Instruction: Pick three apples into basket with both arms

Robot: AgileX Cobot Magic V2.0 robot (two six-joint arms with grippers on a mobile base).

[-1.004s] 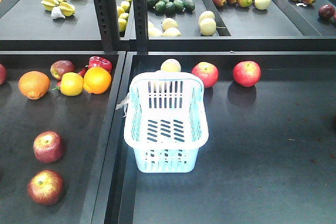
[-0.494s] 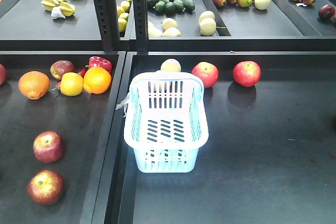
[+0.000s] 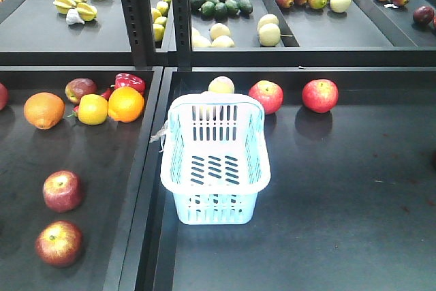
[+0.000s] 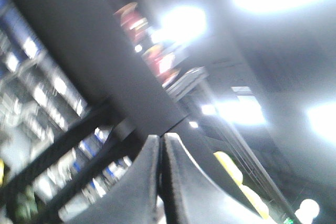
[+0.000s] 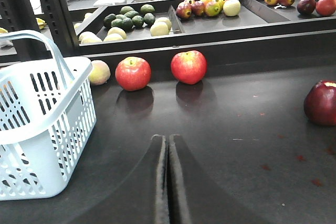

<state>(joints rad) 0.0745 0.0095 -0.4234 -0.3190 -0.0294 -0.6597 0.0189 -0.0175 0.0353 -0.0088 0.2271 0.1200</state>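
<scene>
The pale blue basket (image 3: 214, 208) stands with nothing in it on the right tray, near its left edge. Two red apples (image 3: 266, 96) (image 3: 320, 95) lie behind it by the back wall. Two more apples (image 3: 63, 191) (image 3: 58, 242) lie on the left tray. Neither arm shows in the front view. My right gripper (image 5: 167, 138) is shut and holds nothing, low over the tray, right of the basket (image 5: 52, 129) and facing the two apples (image 5: 133, 73) (image 5: 188, 67). A darker apple (image 5: 321, 103) lies far right. My left gripper (image 4: 160, 137) is shut, tilted up at blurred lights and shelving.
Oranges (image 3: 126, 104), a lemon (image 3: 92, 109) and a red pepper (image 3: 129, 81) lie at the back of the left tray. A pale round fruit (image 3: 221, 85) sits behind the basket. Black shelf posts (image 3: 131, 11) and a raised divider (image 3: 146, 168) separate the trays. The upper shelf holds assorted fruit.
</scene>
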